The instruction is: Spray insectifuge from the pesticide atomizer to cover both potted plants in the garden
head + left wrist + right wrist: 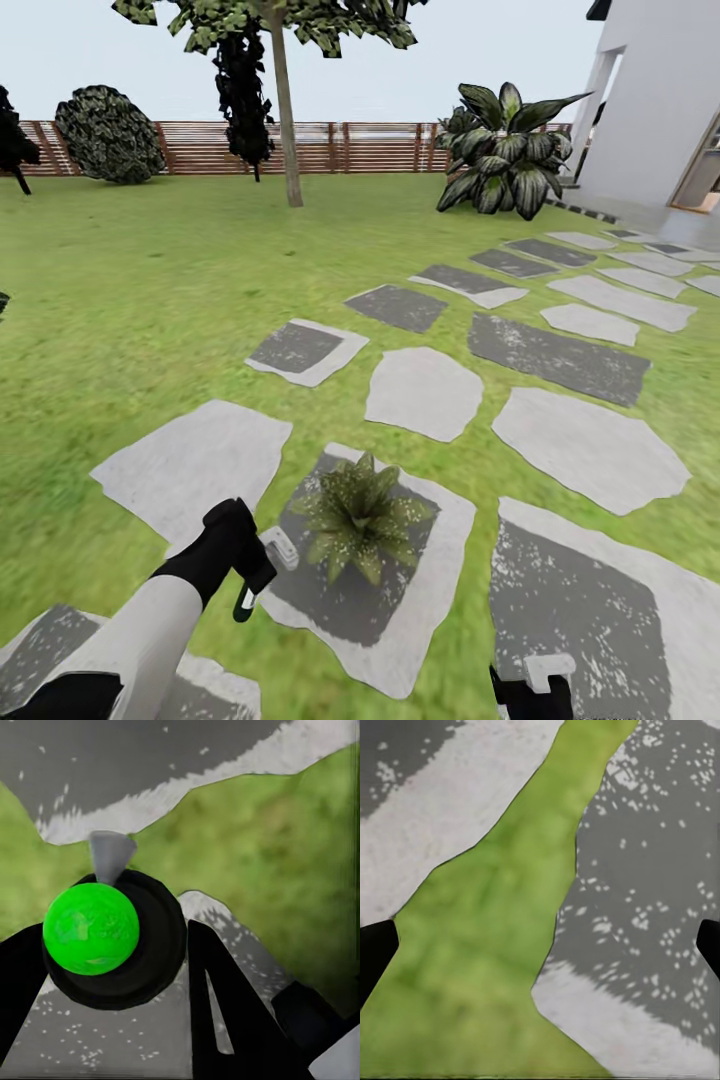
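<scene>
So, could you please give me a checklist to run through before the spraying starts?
1. Pesticide atomizer held in the left hand: ok, it sits between the two fingers.
2. Potted plant close to the left hand: ok, it stands right beside it on a stepping stone.
3. Nozzle aimed at the plant: cannot tell; in the left wrist view it faces stone and grass.
4. Right hand free: ok, open over grass and stone.
5. Plant upright: ok.
</scene>
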